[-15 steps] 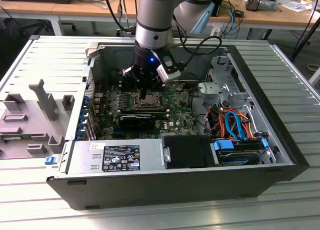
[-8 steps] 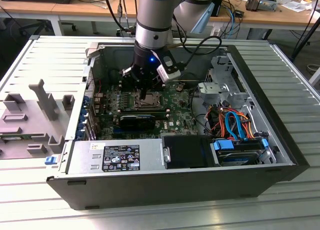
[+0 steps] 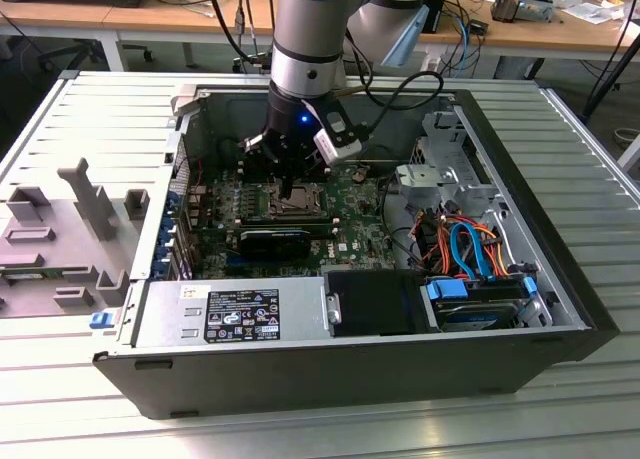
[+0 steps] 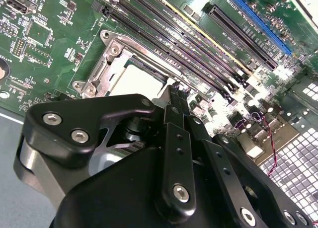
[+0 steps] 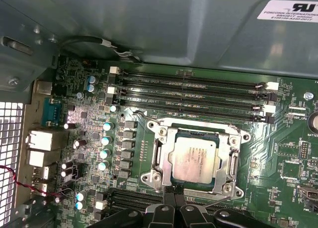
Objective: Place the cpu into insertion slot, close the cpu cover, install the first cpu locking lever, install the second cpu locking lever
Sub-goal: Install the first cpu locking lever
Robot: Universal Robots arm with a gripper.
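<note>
Pinched narrow, my end effector (image 3: 287,193) hangs by the silver-grey square cpu (image 5: 195,157), at the exterior view's one o'clock from the grey power-supply box (image 3: 165,314).

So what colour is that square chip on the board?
The chip is pale silver-grey, clearest in the first wrist view.

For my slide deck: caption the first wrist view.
The cpu seated under the cpu cover, pincer close beside the cover.

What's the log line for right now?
chip: in socket | cover: down over chip | gripper: shut, at socket edge
</note>
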